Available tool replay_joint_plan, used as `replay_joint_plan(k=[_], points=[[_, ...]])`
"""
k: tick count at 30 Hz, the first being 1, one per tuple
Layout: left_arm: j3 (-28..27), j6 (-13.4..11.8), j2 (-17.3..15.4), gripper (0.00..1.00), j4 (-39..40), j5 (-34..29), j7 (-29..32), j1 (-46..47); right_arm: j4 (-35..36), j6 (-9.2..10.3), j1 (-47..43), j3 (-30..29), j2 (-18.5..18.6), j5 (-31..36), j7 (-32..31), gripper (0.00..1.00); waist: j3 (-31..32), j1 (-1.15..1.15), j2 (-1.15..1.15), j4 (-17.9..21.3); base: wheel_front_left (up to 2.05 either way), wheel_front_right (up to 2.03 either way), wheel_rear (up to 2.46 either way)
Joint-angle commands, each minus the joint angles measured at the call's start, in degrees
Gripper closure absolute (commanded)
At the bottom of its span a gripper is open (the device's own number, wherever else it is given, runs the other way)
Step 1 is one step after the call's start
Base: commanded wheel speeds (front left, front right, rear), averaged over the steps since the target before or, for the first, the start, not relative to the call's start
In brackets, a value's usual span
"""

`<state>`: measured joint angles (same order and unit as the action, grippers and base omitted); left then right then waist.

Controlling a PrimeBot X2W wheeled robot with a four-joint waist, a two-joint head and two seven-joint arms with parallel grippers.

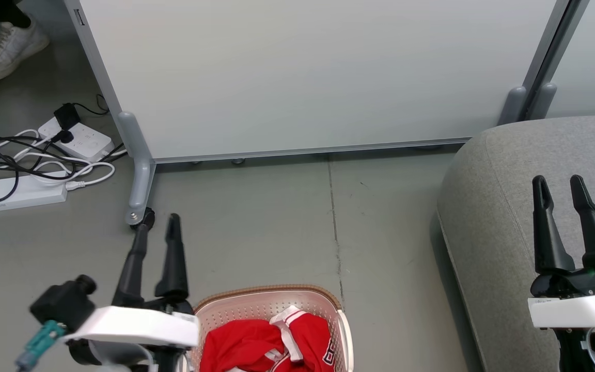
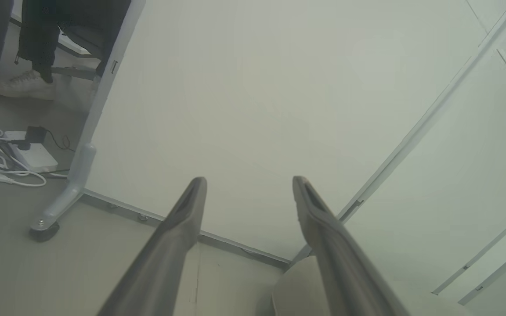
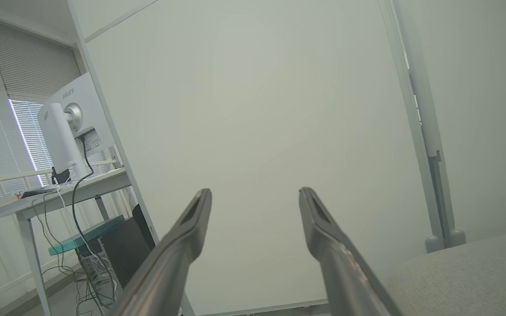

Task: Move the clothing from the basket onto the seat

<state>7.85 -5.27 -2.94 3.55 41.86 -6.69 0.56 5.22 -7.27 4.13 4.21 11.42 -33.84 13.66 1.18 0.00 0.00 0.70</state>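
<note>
Red sports clothing (image 1: 248,341) with white trim sits bunched in the pink perforated laundry basket (image 1: 271,292), brown rim, on the grey floor (image 1: 256,222) at the bottom middle of the head view; black-white lettering shows on the right side of the heap. Grey upholstered seat (image 1: 488,206) is to the right of the basket, apart from it, nothing red on it. Left gripper (image 1: 160,219) hangs over bare floor just left of the basket, fingers spread apart, empty, not touching the basket or clothing. Right gripper (image 1: 558,183) is above the seat cushion, fingers also apart, nothing between them. Both point toward a pale partition panel (image 1: 302,77) on grey feet. Far left on the floor: two white power strips (image 1: 78,139) with tangled cables, and a person's white shoe (image 1: 11,49) at the top corner. Right wrist view catches a desk (image 3: 59,188) with a white monitor (image 3: 73,114) left of the panel.
</note>
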Motion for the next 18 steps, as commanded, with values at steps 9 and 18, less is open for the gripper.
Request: replay_joint_plan(k=[9,18], points=[[7.31,-6.95,-0.29,0.00,-1.58,-13.50,-1.81,0.44,-0.93,-0.26,0.25,-1.64,-1.42,9.34,0.61,0.00,0.48,0.00,0.00,0.04,0.00,0.00,0.00],[9.35,-10.57,-0.33,0.00,-5.41,-19.00,-3.16,0.28,-4.57,-0.27,-0.55,-2.93,-3.46,15.35,0.73,0.00,0.76,0.00,0.00,0.05,0.00,0.00,0.00]])
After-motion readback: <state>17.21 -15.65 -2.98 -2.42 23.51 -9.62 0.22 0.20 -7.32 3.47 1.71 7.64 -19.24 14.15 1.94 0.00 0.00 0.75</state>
